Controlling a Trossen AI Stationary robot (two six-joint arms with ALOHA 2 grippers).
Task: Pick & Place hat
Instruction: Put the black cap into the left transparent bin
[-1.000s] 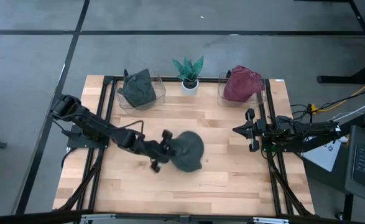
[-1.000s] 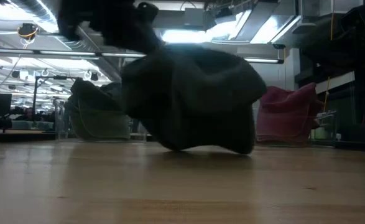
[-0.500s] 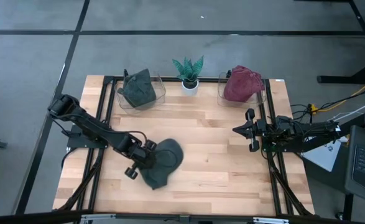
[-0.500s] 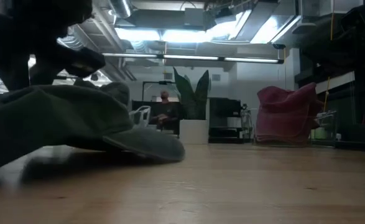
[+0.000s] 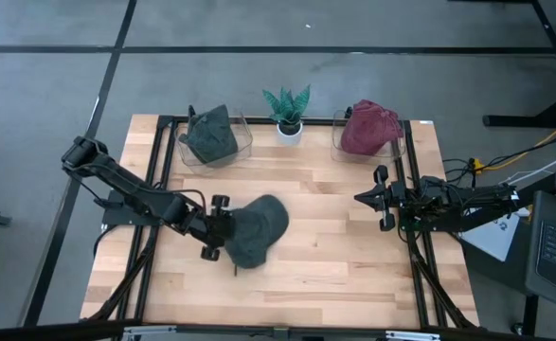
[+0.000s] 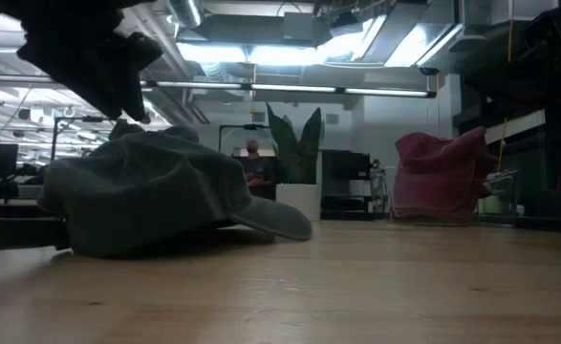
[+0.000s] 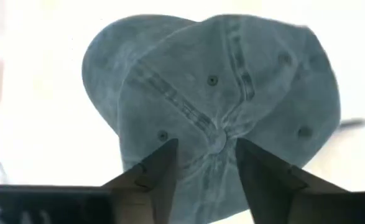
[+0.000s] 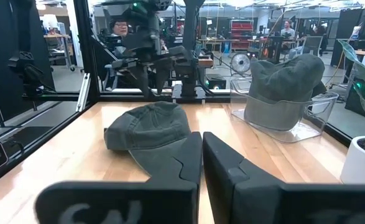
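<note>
A grey-green cap [image 5: 259, 230] lies crown up on the wooden table, left of centre, resting on its rim and brim [image 6: 278, 223]. My left gripper [image 5: 226, 227] hovers over it, open. In the left wrist view the two fingers stand on either side of the crown's top button [image 7: 216, 142], and in the low view the gripper [image 6: 118, 72] stays clear above the cap [image 6: 156, 196]. My right gripper [image 5: 361, 198] waits at the table's right edge, shut [image 8: 202, 140], pointing toward the cap [image 8: 151, 127].
At the far edge stand two clear bins: the left one [image 5: 244, 142] holds a grey-green hat [image 5: 211, 135], the right one [image 5: 337, 144] a maroon hat [image 5: 367, 128]. A small potted plant [image 5: 287, 112] stands between them. Bare wood lies near and right of the cap.
My left gripper drew the cap from the table's middle toward the left and near edge, then moved slightly back toward the far edge. The cap, earlier bunched and hanging below the gripper, now lies flat on the table with the gripper clear above it.
</note>
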